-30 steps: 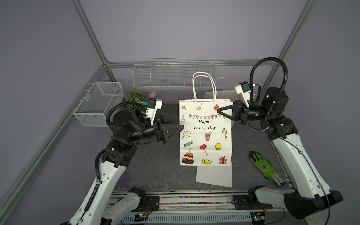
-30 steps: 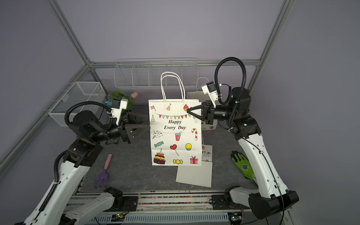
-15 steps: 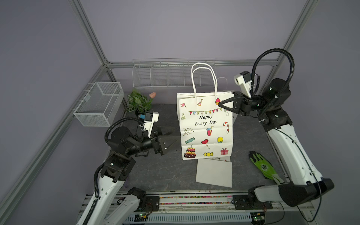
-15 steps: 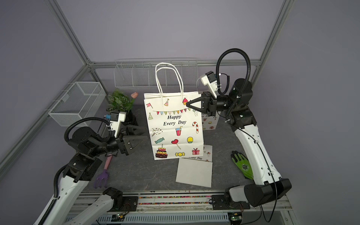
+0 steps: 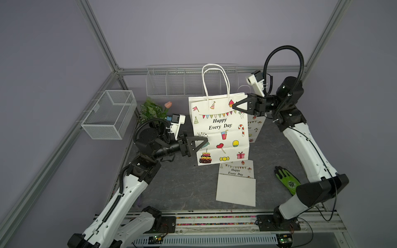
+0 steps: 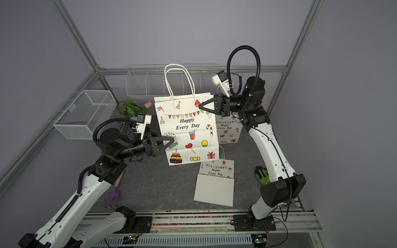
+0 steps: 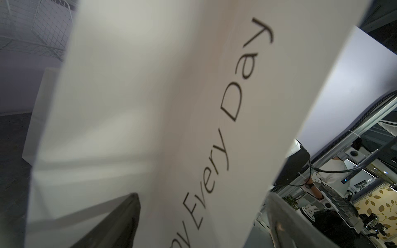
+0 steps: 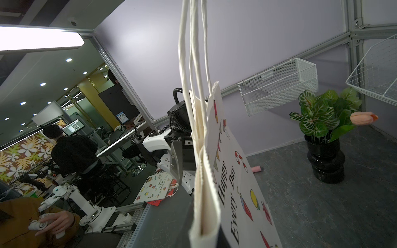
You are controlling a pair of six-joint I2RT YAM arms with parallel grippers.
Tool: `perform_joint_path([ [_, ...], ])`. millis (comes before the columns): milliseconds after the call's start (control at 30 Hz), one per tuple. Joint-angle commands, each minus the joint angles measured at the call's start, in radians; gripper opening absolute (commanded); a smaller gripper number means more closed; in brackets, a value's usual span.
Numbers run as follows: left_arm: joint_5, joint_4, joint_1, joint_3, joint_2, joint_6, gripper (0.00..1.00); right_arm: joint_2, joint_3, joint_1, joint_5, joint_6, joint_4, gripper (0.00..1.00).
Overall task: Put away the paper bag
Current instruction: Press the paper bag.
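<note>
**Centre of both top views.** A white paper bag (image 5: 219, 131) (image 6: 189, 131) with twisted white cord handles and coloured party prints stands upright, slightly tilted, over the dark grey marbled tabletop (image 5: 182, 184). Whether its base touches the tabletop cannot be told.

**Grip.** The right gripper (image 5: 233, 106) enters from the right of the frame. It is clamped shut on the bag's upper right edge, just below the rim.

**Second arm.** The left gripper (image 5: 206, 142) enters from the left and reaches the bag's lower left edge. In the left wrist view its two fingers (image 7: 120, 223) stand apart with the bag's edge between them. Contact cannot be judged.

**Legible print.** The held bag reads "Happy Every Day" in black italic under a row of bunting. Parts of the phrase also read in both wrist views.

**Other bags.** At centre right, behind the held bag, stands a smaller white printed paper bag (image 6: 227, 131) bearing the same words. Below centre, a flat folded white printed bag (image 5: 236, 189) lies on the tabletop, also reading "Happy Every Day".
</note>
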Motion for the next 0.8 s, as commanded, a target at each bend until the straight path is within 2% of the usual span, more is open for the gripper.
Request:
perform_joint_path([
  [0, -0.033, 0.026, -0.014, 0.052, 0.013, 0.034, 0.92, -0.015, 0.009, 0.014, -0.008, 0.015, 0.027, 0.07],
  [200, -0.094, -0.132, -0.014, 0.128, -0.010, 0.148, 0.86, -0.040, -0.041, 0.018, -0.006, -0.067, -0.052, 0.07],
  [367, -0.093, -0.168, -0.015, 0.194, 0.009, 0.170, 0.81, -0.050, -0.049, 0.021, 0.002, -0.147, -0.147, 0.07],
  [500, -0.062, -0.140, -0.014, 0.212, 0.046, 0.146, 0.67, -0.067, -0.077, 0.024, 0.014, -0.159, -0.149, 0.07],
  [567, -0.053, -0.119, -0.015, 0.207, 0.055, 0.134, 0.54, -0.072, -0.088, 0.023, 0.021, -0.164, -0.149, 0.07],
  [633, -0.052, -0.113, -0.017, 0.202, 0.057, 0.129, 0.46, -0.072, -0.093, 0.023, 0.029, -0.163, -0.150, 0.07],
  [767, -0.031, -0.113, -0.034, 0.185, 0.071, 0.124, 0.44, -0.068, -0.087, 0.019, 0.051, -0.160, -0.148, 0.06],
])
